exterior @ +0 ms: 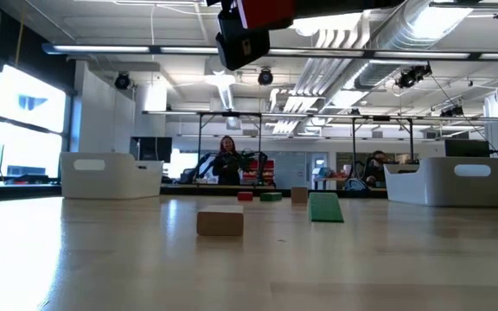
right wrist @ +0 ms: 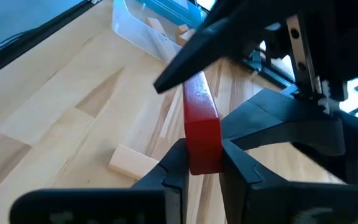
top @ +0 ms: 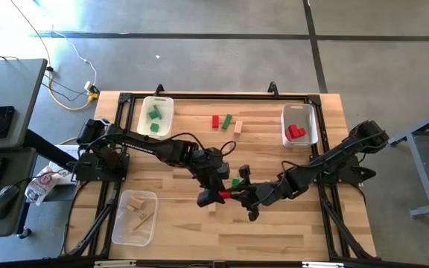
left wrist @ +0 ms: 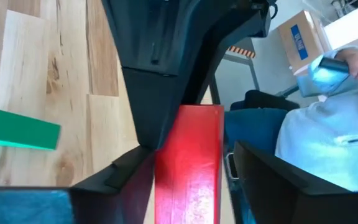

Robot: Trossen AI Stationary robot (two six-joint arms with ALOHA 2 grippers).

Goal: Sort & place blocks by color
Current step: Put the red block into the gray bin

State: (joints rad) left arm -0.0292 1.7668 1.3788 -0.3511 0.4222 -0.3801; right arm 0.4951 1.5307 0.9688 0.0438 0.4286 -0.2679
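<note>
High view: a red bar [top: 223, 195] is held above the table's middle, between the 2 grippers meeting there. It is pinched at one end by the right gripper [right wrist: 202, 163], while the left gripper [left wrist: 185, 165] is spread around its other end, touching little of it. A hand-over is judged to be under way, since the bin with red blocks [top: 299, 124] sits on the right arm's side.

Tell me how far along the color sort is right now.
Partly done: green blocks sit in one bin, red blocks in another, plain ones in the near bin. In hand: a red bar mid-handover, the right hand shut on it, the left hand open. Left: five loose blocks on the table.
</note>
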